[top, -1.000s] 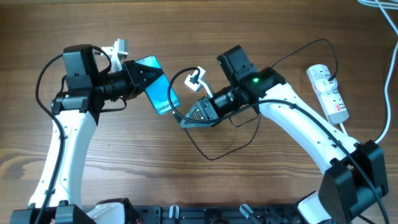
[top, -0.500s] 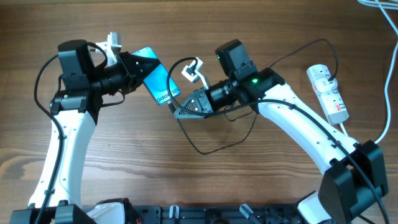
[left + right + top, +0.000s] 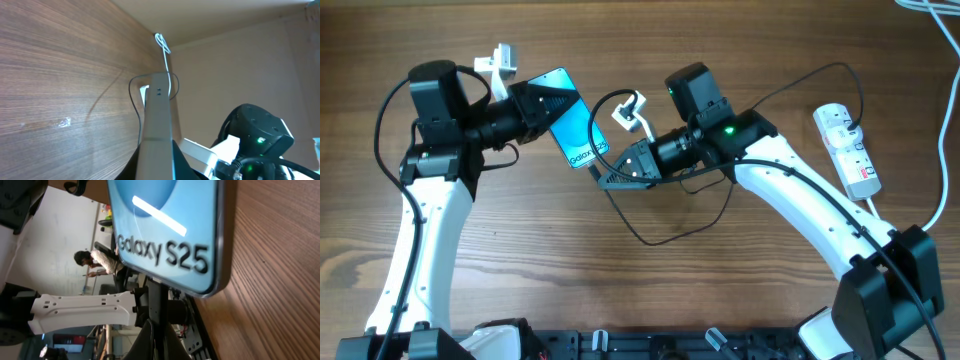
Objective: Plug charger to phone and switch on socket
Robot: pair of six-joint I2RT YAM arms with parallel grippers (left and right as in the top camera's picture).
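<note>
The phone (image 3: 577, 138), teal screen reading "Galaxy S25", is held tilted above the table by my left gripper (image 3: 552, 112), which is shut on it. The left wrist view shows the phone edge-on (image 3: 157, 110) between the left fingers (image 3: 157, 167). My right gripper (image 3: 610, 178) is shut on the charger's connector end, right at the phone's lower edge. In the right wrist view the black connector (image 3: 156, 302) rises from the right fingers (image 3: 157, 342) to just under the phone (image 3: 165, 225). The charger's black cable (image 3: 660, 240) loops over the table to the socket (image 3: 847, 150) at the right.
The wooden table (image 3: 520, 280) lies below. The socket's thick white cord (image 3: 880, 212) runs along the right edge. Both arm bases stand at the front edge. A white mount (image 3: 628, 112) sticks up from the right wrist.
The left gripper has lifted the phone up and away a little. The right gripper has moved a little left and up with the connector, staying at the phone's lower edge.
</note>
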